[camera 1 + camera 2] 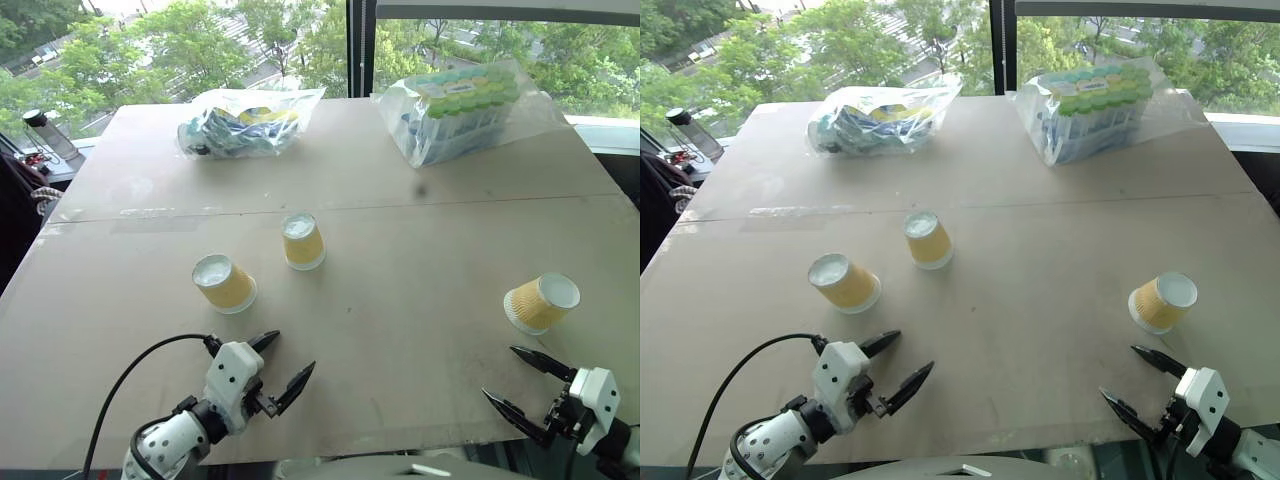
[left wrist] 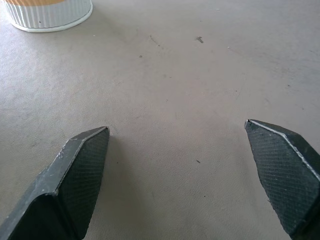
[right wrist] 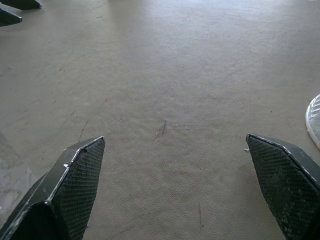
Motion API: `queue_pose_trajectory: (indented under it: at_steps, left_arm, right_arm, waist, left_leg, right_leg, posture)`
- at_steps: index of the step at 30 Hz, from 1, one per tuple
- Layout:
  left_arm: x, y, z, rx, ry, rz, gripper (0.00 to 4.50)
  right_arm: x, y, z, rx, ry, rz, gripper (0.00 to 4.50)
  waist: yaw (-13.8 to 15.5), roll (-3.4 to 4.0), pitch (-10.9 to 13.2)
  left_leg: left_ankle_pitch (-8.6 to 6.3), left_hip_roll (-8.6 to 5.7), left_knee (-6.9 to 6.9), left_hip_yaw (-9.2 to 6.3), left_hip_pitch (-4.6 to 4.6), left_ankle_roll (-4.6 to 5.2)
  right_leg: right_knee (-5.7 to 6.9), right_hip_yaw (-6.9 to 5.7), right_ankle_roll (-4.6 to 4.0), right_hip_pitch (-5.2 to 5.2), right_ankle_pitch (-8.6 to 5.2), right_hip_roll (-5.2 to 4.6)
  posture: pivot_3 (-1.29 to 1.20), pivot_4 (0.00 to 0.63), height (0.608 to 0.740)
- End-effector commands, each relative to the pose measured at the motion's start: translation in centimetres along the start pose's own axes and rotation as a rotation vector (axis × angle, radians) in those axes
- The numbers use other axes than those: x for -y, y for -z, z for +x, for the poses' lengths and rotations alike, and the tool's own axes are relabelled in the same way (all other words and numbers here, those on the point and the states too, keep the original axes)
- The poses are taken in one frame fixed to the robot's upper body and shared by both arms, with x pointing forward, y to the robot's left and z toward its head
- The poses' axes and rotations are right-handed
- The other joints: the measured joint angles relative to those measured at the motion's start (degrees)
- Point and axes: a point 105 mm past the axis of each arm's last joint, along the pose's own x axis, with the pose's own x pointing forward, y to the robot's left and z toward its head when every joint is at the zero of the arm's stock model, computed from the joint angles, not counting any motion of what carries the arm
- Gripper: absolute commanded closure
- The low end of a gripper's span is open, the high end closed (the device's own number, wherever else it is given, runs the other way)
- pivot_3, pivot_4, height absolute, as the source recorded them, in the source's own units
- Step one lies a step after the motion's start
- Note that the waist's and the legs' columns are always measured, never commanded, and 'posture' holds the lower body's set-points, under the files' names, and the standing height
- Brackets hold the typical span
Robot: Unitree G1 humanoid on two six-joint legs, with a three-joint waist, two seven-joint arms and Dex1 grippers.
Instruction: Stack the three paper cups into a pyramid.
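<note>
Both sets of jaws were spread wide with nothing between them. The left gripper [image 1: 278, 369] hung low over the near edge of the table [image 1: 400, 300], its two black fingers [image 2: 80, 170] splayed apart above bare board. The right gripper [image 1: 520, 384] was the same story over at the near right corner, fingers well apart and pointing in toward the middle, holding nothing.

No pyramid at all: the three paper cups were scattered, all upside down with their white bases up. The left cup [image 1: 225, 283] sat a bit beyond the left gripper, near it but not touching. The middle cup [image 1: 303, 241] stood just past that one, further up the table and a little to the right, apart from it. The right cup [image 1: 541, 302] was way off on its own, well apart from the other two, just beyond the right gripper and clear of its fingers.

At the far end of the table there was a clear bag of blue packets [image 1: 245, 122] on the left, and a bagged pack of small bottles [image 1: 462, 105] with green and blue caps on the right. Trees [image 1: 200, 40] showed through the window behind.
</note>
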Motion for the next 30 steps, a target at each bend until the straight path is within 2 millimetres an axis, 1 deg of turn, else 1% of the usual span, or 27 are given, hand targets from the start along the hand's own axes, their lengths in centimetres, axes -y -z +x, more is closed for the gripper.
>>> queue_pose_trajectory:
  at_steps: [1, 4, 11, 23, 25, 28, 30]
  left_arm:
    - [0.3, -0.9, -0.6, 0.028, 0.01, 0.025, 0.04]
    - [0.4, -0.7, -1.2, 0.02, 0.011, 0.019, 0.04]
    - [0.4, -0.8, -1.6, 0.021, 0.009, 0.024, 0.04]
    - [0.4, -2.0, -1.3, 0.06, 0.013, 0.024, 0.04]
    - [0.3, -2.5, -1.2, 0.087, 0.011, 0.027, 0.04]
    - [0.1, -3.2, -1.1, 0.118, 0.006, 0.009, 0.04]
    - [0.2, -3.4, -1.1, 0.13, 0.009, -0.014, 0.04]
  right_arm:
    - [0.2, -0.5, 0.0, 0.031, 0.014, -0.01, 0.0]
    - [0.5, -0.6, 0.3, 0.049, 0.014, -0.001, 0.0]
    - [0.6, -0.5, 0.5, 0.059, 0.005, 0.001, 0.0]
    - [0.2, -0.9, 0.6, 0.078, -0.02, 0.0, 0.0]
    - [0.1, -1.0, 0.6, 0.082, -0.023, 0.001, 0.0]
    - [-0.2, -1.4, 0.6, 0.098, -0.032, -0.004, 0.0]
    - [-0.3, -2.5, 1.6, 0.137, -0.046, -0.015, 0.0]
  waist:
    - [0.0, 0.0, 0.0]
    - [-0.2, -0.01, 0.0]
    - [-0.1, 0.0, 0.0]
    - [-0.1, -0.01, 0.0]
    - [-0.1, -0.01, 0.0]
    - [-0.1, 0.0, 0.0]
    - [-0.2, 0.0, 0.0]
  left_leg:
    - [0.0, 0.0, 0.0, 0.0, 0.0, 0.0]
    - [0.0, 0.0, 0.0, 0.0, 0.0, 0.0]
    - [0.0, 0.0, 0.0, 0.0, 0.0, 0.01]
    - [0.0, 0.0, 0.0, 0.01, 0.0, 0.01]
    - [0.0, 0.0, 0.0, 0.01, 0.0, 0.01]
    - [0.0, 0.0, 0.0, 0.0, 0.0, 0.0]
    - [0.0, 0.0, 0.0, 0.01, 0.0, 0.0]
  right_leg:
    - [0.0, 0.0, 0.0, 0.0, 0.0, 0.0]
    - [0.0, 0.02, 0.0, 0.0, 0.0, 0.0]
    - [0.0, -0.01, 0.0, 0.01, 0.0, 0.0]
    - [0.0, 0.01, 0.0, 0.01, 0.0, 0.0]
    - [0.0, 0.01, 0.0, 0.01, 0.0, 0.0]
    - [0.0, 0.0, 0.0, 0.01, 0.0, 0.0]
    - [0.0, 0.01, 0.0, 0.01, 0.0, 0.0]
  posture:
    - [0.0, 0.15, 0.74]
    - [0.0, 0.15, 0.74]
    - [0.0, 0.15, 0.74]
    - [0.0, 0.15, 0.74]
    - [0.0, 0.15, 0.74]
    - [0.0, 0.15, 0.74]
    - [0.0, 0.15, 0.74]
